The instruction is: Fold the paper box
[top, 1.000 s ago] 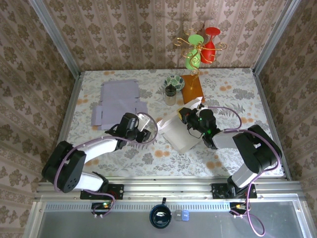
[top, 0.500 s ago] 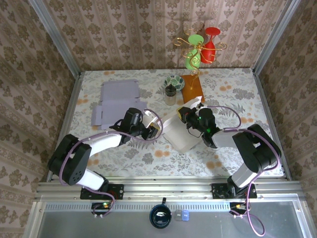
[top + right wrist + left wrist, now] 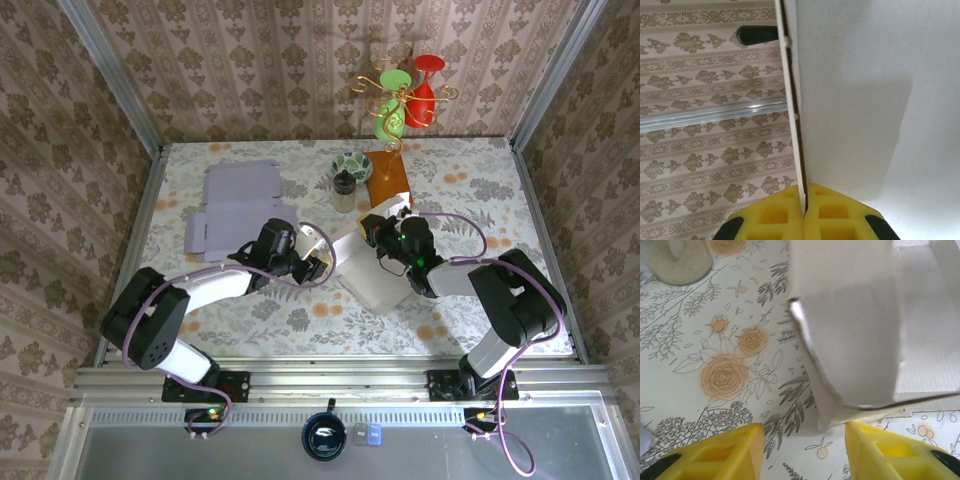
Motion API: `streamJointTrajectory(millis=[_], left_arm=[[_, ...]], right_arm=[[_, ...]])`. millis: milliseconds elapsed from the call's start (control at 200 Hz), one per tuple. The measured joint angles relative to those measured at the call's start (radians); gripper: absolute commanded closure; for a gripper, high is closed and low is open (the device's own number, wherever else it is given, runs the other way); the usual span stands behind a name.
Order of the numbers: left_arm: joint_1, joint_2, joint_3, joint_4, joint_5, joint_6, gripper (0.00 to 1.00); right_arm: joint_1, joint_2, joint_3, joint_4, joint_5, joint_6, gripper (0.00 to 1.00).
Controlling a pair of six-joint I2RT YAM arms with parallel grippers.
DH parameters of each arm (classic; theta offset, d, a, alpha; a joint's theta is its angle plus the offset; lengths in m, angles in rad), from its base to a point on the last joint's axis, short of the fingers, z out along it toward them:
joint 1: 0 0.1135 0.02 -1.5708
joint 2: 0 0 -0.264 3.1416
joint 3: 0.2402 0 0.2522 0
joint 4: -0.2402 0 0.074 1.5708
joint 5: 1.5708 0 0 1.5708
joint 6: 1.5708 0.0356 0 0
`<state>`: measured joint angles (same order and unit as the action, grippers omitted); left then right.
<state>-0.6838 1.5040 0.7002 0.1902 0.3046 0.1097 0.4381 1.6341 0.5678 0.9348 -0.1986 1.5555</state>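
Note:
The white paper box (image 3: 366, 272) lies half-folded at the table's middle, one panel raised. My right gripper (image 3: 376, 234) is shut on the edge of that raised panel; in the right wrist view the yellow fingertips (image 3: 785, 216) pinch the thin cardboard edge, and the box panel (image 3: 865, 100) rises to the right of it. My left gripper (image 3: 319, 263) sits at the box's left side, open. In the left wrist view its yellow fingers (image 3: 730, 452) stand apart just short of the lower corner of the box (image 3: 855, 340), gripping nothing.
Flat grey-purple cardboard sheets (image 3: 240, 205) lie at the back left. A small bowl (image 3: 352, 164), a dark jar (image 3: 344, 190) and an orange-brown board (image 3: 390, 178) stand behind the box. A wire stand with green and red glasses (image 3: 405, 100) is at the back.
My left gripper has moved right across the table up to the box's left corner, and its jaws have widened a little. The right gripper still holds the panel in place.

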Motion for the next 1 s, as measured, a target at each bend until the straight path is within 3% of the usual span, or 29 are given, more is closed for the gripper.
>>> streamJointTrajectory(millis=[265, 635, 1000], left_arm=[[-0.029, 0.0, -0.001, 0.025, -0.009, -0.015, 0.51], [-0.042, 0.009, 0.001, 0.039, -0.033, -0.05, 0.56], [-0.143, 0.027, 0.012, 0.064, -0.254, -0.107, 0.64]], right_arm=[[0.001, 0.005, 0.0, 0.001, 0.0, 0.015, 1.0], [0.006, 0.005, 0.0, 0.002, 0.008, 0.02, 1.0], [0.059, 0.005, -0.046, 0.087, 0.118, 0.082, 1.0]])
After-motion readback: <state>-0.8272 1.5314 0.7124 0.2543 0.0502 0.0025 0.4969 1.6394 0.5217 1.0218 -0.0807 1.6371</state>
